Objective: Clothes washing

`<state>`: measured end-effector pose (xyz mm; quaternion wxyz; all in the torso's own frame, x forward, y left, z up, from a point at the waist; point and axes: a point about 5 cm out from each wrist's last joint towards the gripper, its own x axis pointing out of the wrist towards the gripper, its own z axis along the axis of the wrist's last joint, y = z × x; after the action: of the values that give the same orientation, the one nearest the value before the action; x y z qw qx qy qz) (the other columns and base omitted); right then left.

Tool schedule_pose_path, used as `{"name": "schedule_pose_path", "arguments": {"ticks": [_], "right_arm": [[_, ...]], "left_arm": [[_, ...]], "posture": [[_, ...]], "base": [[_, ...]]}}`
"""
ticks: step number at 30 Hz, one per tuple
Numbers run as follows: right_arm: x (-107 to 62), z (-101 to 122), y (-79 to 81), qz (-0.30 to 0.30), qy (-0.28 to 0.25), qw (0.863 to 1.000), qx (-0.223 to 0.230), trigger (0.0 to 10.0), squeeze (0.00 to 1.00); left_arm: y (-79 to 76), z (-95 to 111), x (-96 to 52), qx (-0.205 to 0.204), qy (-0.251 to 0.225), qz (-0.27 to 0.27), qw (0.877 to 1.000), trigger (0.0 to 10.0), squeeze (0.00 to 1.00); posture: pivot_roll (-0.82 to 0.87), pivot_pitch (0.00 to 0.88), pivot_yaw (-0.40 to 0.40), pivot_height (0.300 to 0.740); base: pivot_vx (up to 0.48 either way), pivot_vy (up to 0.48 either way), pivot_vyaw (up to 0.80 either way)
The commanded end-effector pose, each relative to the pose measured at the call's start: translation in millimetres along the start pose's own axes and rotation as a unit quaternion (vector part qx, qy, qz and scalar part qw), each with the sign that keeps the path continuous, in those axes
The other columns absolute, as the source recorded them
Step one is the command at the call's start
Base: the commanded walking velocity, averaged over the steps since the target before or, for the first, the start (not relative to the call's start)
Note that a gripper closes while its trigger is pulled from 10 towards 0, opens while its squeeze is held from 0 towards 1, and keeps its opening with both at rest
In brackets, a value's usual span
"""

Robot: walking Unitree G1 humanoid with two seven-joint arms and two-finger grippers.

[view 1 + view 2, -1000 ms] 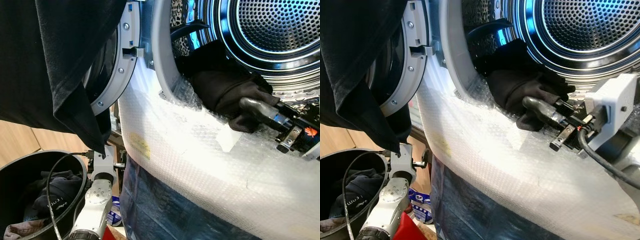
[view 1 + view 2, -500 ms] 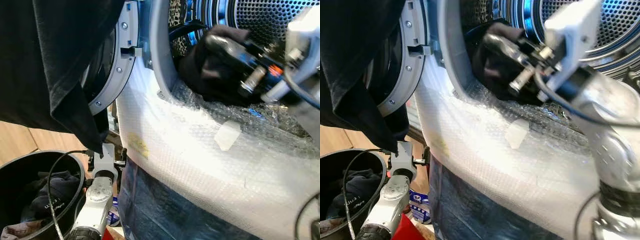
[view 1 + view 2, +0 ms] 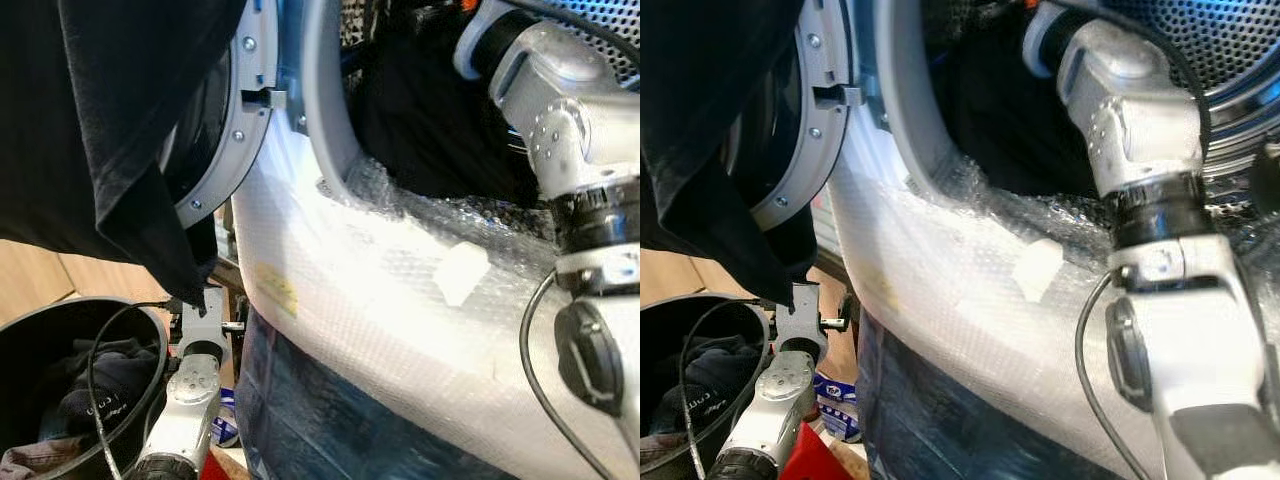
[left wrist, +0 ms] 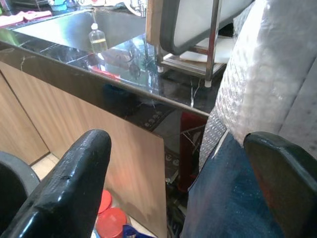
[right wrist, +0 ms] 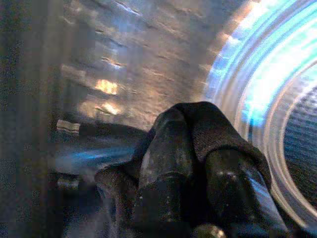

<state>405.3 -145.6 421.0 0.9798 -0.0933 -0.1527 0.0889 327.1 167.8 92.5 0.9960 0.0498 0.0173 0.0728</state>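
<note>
In the left eye view, the right arm (image 3: 575,150) is reaching up and into the mouth of the washing machine (image 3: 400,300), whose front is wrapped in bubble wrap and is carrying a small white tape patch (image 3: 455,272). A black garment (image 3: 440,130) is lying in the opening, just inside the grey door seal (image 3: 330,110). Another dark cloth (image 3: 110,130) is hanging over the open door (image 3: 235,120) at the machine's left edge. Below it a black laundry basket (image 3: 60,330) is holding dark clothes (image 3: 105,375), and the left arm (image 3: 190,400) is hanging beside the basket's rim.

In the right eye view, the same right arm (image 3: 1140,140) is crossing the perforated drum (image 3: 1230,40), with the black garment (image 3: 1010,120) sitting behind it at the drum's lower edge.

In the left wrist view, the left gripper (image 4: 183,188) is standing spread wide with nothing between its fingers (image 4: 69,183); beyond it a dark worktop (image 4: 99,64) is carrying a small bottle (image 4: 98,38) by the sink.

In the right wrist view, the right gripper (image 5: 198,173) is pinching the black garment (image 5: 203,129), the cloth wrapping over both fingers (image 5: 163,168), in front of the shiny drum wall (image 5: 148,54)
</note>
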Motion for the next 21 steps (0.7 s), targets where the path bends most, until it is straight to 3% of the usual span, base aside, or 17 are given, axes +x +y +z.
{"name": "schedule_pose_path", "arguments": {"ticks": [1, 3, 4, 6, 7, 9, 10, 13, 21], "right_arm": [[-3.2, -2.1, -30.7, -0.104, 0.017, 0.994, -0.04, 0.0, 0.0], [-8.7, -3.4, -52.5, -0.181, 0.023, 0.979, -0.088, 0.0, 0.0], [-14.1, -6.1, -68.7, -0.231, 0.03, 0.968, -0.087, 0.0, 0.0], [-16.2, -8.0, -74.1, -0.246, 0.034, 0.965, -0.077, 0.0, 0.0], [-14.3, -11.7, -70.4, -0.221, 0.043, 0.972, -0.068, 9.8, 0.0], [-12.8, -12.6, -67.0, -0.211, 0.044, 0.975, -0.058, 10.0, 0.0], [-8.6, -16.2, -55.5, -0.182, 0.046, 0.982, -0.027, 10.0, 0.0], [-4.9, -20.2, -45.0, -0.154, 0.047, 0.987, 0.015, 10.0, 0.0], [-5.6, -44.2, -39.7, -0.16, 0.072, 0.977, 0.124, 10.0, 0.0]], "left_arm": [[-6.6, 3.6, 1.9, 0.008, -0.006, -0.011, 1.0, 10.0, 0.0], [-8.5, 4.6, 2.7, 0.006, -0.006, -0.013, 1.0, 10.0, 0.0], [-9.9, 6.1, 3.5, 0.006, -0.008, -0.016, 1.0, 10.0, 0.0], [-10.4, 6.7, 3.8, 0.006, -0.009, -0.018, 1.0, 10.0, 0.0], [-11.8, 7.2, 3.5, 0.007, -0.01, -0.021, 1.0, 10.0, 0.0], [-12.0, 7.1, 3.4, 0.008, -0.01, -0.021, 1.0, 10.0, 0.0], [-12.5, 5.6, 3.8, 0.009, -0.005, -0.023, 1.0, 10.0, 0.0], [-14.2, 7.7, 6.3, 0.01, -0.005, -0.027, 1.0, 10.0, 0.0], [-11.5, 16.0, 11.9, 0.011, -0.017, -0.024, 1.0, 10.0, 0.0]], "posture": [[-0.13, 0.0, -0.118, 0.74], [-0.12, 0.0, -0.122, 0.74], [-0.12, 0.0, -0.122, 0.74], [-0.12, 0.0, -0.122, 0.74], [-0.1, 0.0, -0.131, 0.74], [-0.1, 0.0, -0.131, 0.74], [-0.11, 0.0, -0.123, 0.74], [-0.1, 0.0, -0.131, 0.74], [-0.1, 0.0, -0.133, 0.74]], "base": [[0.0, 0.0, 0.0], [0.0, 0.0, 0.0], [0.0, 0.0, 0.0], [0.0, 0.0, 0.0], [0.0, 0.0, 0.0], [0.0, 0.0, 0.0], [0.0, 0.0, 0.0], [0.0, 0.0, 0.0], [0.0, 0.0, 0.0]]}}
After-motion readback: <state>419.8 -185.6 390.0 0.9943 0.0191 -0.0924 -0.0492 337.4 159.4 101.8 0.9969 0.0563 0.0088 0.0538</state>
